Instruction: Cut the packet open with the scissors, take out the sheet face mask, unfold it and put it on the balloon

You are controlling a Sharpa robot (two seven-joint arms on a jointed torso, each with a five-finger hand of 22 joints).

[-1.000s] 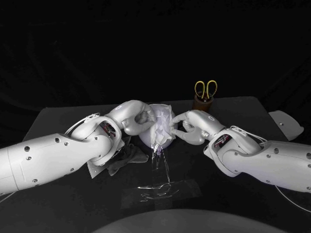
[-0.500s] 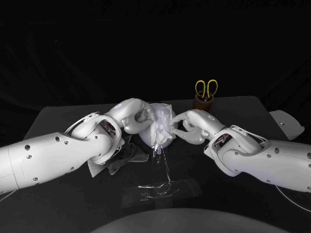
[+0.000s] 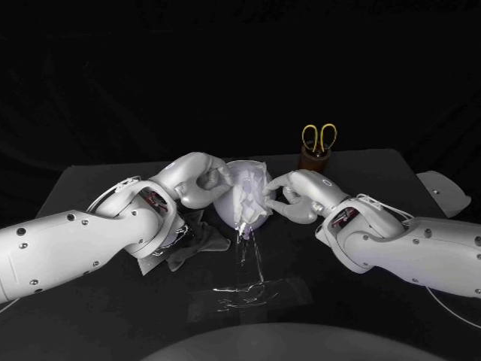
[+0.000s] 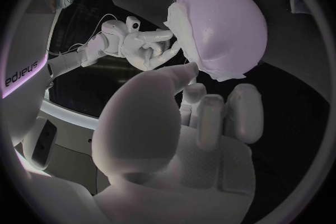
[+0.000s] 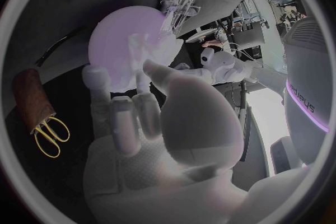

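A pale lilac balloon point(image 3: 245, 207) stands at the table's middle with the white sheet mask point(image 3: 248, 183) draped over it; both recur in the left wrist view as balloon point(image 4: 234, 22) and mask point(image 4: 183, 39). My right hand point(image 3: 288, 195) pinches the mask's edge on the balloon's right side, and the same hand point(image 4: 140, 45) is seen doing so from the left wrist. My left hand point(image 3: 201, 179) hovers at the balloon's left, fingers point(image 4: 210, 117) apart and holding nothing, thumb tip close to the mask. Yellow-handled scissors point(image 3: 318, 138) stand in a brown holder point(image 3: 314, 160).
Crumpled clear film point(image 3: 245, 290) lies on the table point(image 3: 89, 188) in front of the balloon, a strip of it running up to the balloon's knot. A dark crumpled piece point(image 3: 195, 244) lies under my left forearm. The scissors point(image 5: 49, 131) and holder point(image 5: 31, 98) stand behind my right hand.
My left hand has drawn back a little from the balloon and turned at the wrist. The right hand, balloon and mask stay where they were.
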